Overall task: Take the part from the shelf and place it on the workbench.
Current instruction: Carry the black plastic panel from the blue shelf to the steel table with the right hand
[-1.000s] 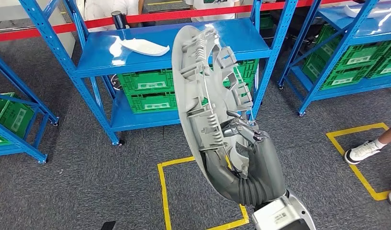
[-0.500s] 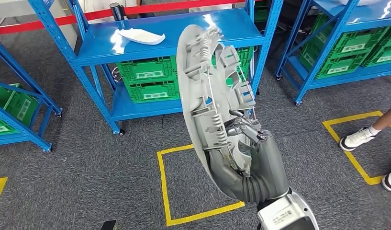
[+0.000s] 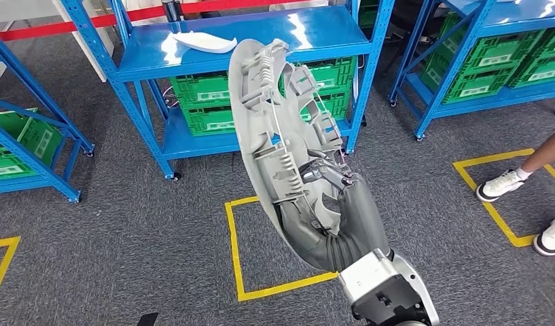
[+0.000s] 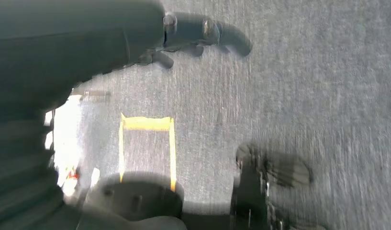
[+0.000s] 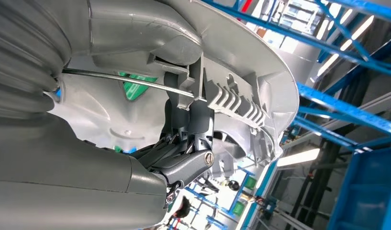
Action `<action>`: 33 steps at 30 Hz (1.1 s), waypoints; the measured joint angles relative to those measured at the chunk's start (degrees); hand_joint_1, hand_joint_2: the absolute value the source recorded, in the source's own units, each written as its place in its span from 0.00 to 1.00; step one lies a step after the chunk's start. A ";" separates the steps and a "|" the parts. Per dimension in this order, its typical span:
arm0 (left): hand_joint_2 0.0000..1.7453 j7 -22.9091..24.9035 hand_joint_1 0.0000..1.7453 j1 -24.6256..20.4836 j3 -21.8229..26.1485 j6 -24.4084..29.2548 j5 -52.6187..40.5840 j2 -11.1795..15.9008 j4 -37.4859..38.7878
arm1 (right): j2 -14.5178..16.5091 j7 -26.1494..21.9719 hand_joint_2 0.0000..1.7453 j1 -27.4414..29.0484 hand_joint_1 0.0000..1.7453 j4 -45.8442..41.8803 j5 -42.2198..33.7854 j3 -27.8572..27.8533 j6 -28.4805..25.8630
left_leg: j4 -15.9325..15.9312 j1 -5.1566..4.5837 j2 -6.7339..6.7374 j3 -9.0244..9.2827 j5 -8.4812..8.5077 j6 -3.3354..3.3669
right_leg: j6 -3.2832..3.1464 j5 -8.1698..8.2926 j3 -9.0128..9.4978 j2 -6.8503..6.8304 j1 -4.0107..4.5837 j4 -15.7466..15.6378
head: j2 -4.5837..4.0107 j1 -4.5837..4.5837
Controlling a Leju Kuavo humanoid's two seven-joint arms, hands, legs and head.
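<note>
Part [image 3: 274, 129], gripped upright by the right hand [image 3: 335, 197], could slip or strike the blue shelf [image 3: 213, 54].

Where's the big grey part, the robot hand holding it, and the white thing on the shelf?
big grey part [image 3: 271, 115], head view, on its ribbed inner face.
right robot hand [image 3: 352, 210], head view, on its grey back.
white thing [image 3: 205, 42], head view, on its middle, atop the blue shelf.
</note>
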 joint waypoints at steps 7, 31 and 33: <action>1.00 -0.03 0.00 -0.08 0.04 -0.07 -0.07 -0.21 -0.01 | -0.06 0.02 1.00 -0.26 1.00 0.36 -0.04 0.25 -0.12 | 2.07 1.08 0.56 -6.72 3.97 -0.30 | 1.66 -7.92 -0.71 0.27 -0.59 14.04 | -0.01 0.33; 1.00 -0.52 0.00 -0.07 0.07 0.08 -0.47 0.05 0.02 | 0.24 0.20 1.00 -0.38 1.00 0.64 0.31 0.51 -0.83 | 0.58 0.17 0.11 0.64 -1.39 0.25 | 0.44 0.26 -1.87 0.10 -0.26 1.05 | -0.01 -0.56; 1.00 -0.52 0.00 -0.05 0.12 0.04 -0.48 0.02 0.02 | 0.20 0.15 1.00 -0.67 1.00 0.82 0.16 0.57 -0.65 | 0.53 0.38 0.30 -1.21 0.37 0.67 | 0.88 -5.96 -3.28 0.31 -0.23 6.65 | -0.01 -0.42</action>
